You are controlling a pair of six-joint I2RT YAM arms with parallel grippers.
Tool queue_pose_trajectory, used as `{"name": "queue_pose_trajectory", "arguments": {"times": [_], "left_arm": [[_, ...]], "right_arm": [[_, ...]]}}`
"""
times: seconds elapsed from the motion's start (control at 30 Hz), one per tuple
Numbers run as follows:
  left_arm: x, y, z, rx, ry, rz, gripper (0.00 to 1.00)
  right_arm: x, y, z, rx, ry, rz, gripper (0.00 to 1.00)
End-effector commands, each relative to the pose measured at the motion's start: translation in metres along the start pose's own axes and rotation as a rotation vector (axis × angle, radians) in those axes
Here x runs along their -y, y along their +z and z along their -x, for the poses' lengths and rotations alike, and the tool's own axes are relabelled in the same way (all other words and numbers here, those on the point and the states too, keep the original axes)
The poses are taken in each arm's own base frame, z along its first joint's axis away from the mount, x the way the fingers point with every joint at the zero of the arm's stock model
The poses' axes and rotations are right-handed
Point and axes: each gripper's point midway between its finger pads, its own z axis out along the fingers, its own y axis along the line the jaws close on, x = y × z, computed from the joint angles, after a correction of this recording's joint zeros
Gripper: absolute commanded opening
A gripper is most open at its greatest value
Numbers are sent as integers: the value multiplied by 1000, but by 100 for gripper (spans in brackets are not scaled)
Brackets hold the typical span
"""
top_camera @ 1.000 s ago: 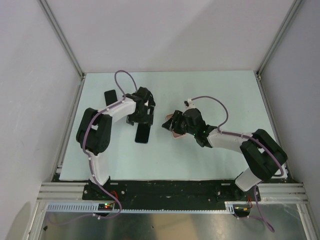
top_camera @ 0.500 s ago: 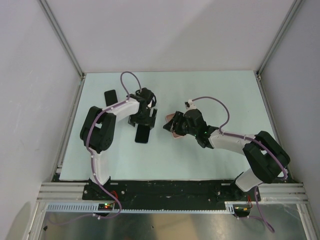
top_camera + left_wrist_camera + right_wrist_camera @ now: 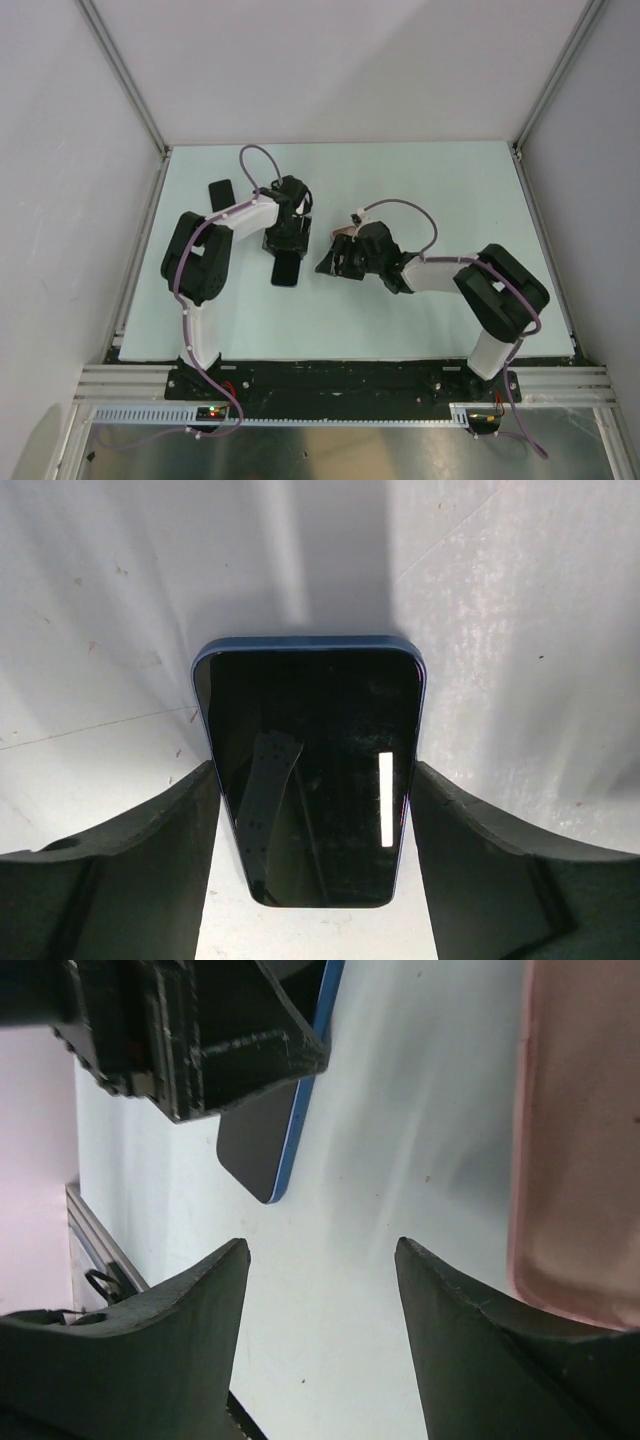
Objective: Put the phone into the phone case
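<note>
The phone (image 3: pixel 310 770), black screen with a blue rim, lies flat on the pale table; it also shows in the top view (image 3: pixel 286 270) and the right wrist view (image 3: pixel 262 1155). My left gripper (image 3: pixel 315 772) straddles its far end, both fingers touching its long edges. In the top view the left gripper (image 3: pixel 285 238) sits just behind the phone. The pink phone case (image 3: pixel 585 1140) lies on the table just behind my right gripper (image 3: pixel 320 1250), which is open and empty. In the top view the right gripper (image 3: pixel 335 262) hides most of the case (image 3: pixel 345 236).
A flat black rectangular object (image 3: pixel 220 193) lies at the back left of the table. Grey walls and metal rails (image 3: pixel 135 260) bound the table. The left gripper's body (image 3: pixel 180 1030) fills the top left of the right wrist view, close to the right fingers.
My right gripper has swung left, toward the phone, and the right elbow has come in. The left elbow shifted right. The phone has stayed in place.
</note>
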Motion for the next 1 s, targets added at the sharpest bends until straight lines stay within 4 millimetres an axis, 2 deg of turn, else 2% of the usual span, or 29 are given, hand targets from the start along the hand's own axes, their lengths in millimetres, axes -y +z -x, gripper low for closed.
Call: {"name": "queue_pose_trajectory", "arguments": {"times": [0.0,0.1,0.4,0.73,0.87,0.97], "left_arm": [[20,-3,-10,-50,-112,-98,57],[25,-10,-6,-38,-171,-143,53],[45,-21,-4,-35,-296,-285,52],[49,-28,-8,-46,-325,-371,52],[52,-30,-8,-44,-340,-393,54],[54,-33,-6,-32,-341,-409,60]], "right_arm": [[-24,15,-6,-42,-71,94,67],[-25,26,-14,-66,-72,104,68],[-25,56,-28,-121,-28,135,68],[-14,69,-33,-143,24,142,62],[-13,71,-36,-153,38,143,48],[-12,70,-36,-158,44,144,30]]}}
